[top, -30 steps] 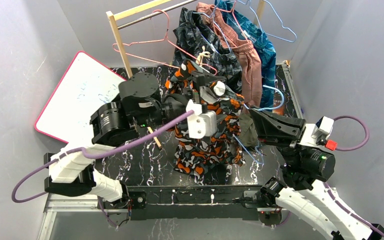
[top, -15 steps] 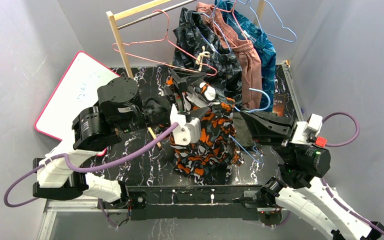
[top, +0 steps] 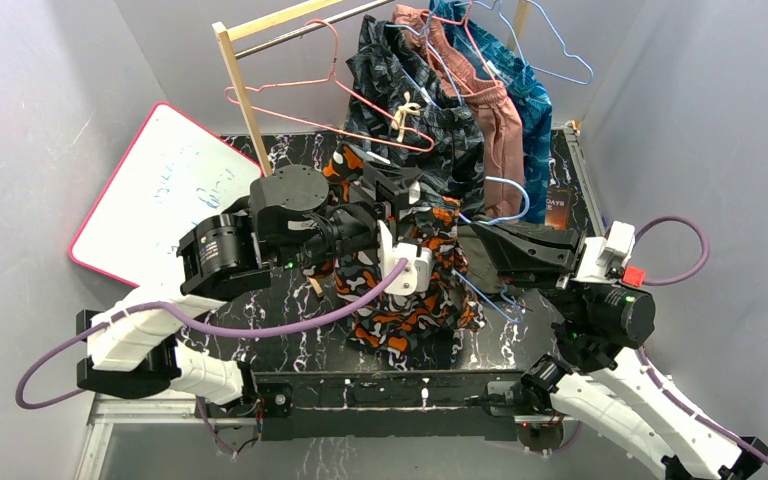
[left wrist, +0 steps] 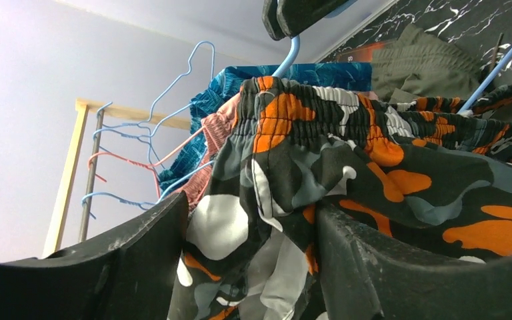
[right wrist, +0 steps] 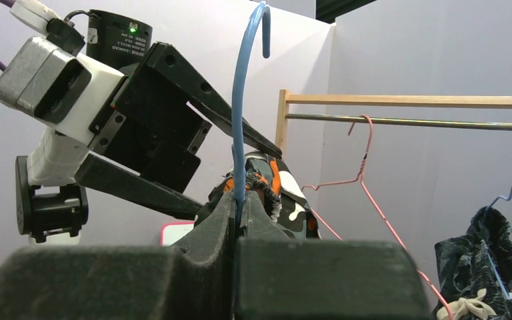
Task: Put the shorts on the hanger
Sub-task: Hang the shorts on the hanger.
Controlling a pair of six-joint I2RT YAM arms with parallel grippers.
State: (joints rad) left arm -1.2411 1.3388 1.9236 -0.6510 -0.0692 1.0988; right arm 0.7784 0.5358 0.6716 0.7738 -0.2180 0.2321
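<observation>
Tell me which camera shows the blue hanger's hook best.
Right wrist: the hanger has its neck and hook clear against the wall, clamped in the right gripper. Top external shows the hook small and thin. Left wrist shows only a short neck piece and one arm.

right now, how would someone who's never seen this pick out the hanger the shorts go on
Start at the black marbled table, in front of the clothes rack. There the right gripper is shut on a thin light-blue wire hanger, right by the camouflage shorts. The other hangers, pink or blue, hang on the rack.
</observation>
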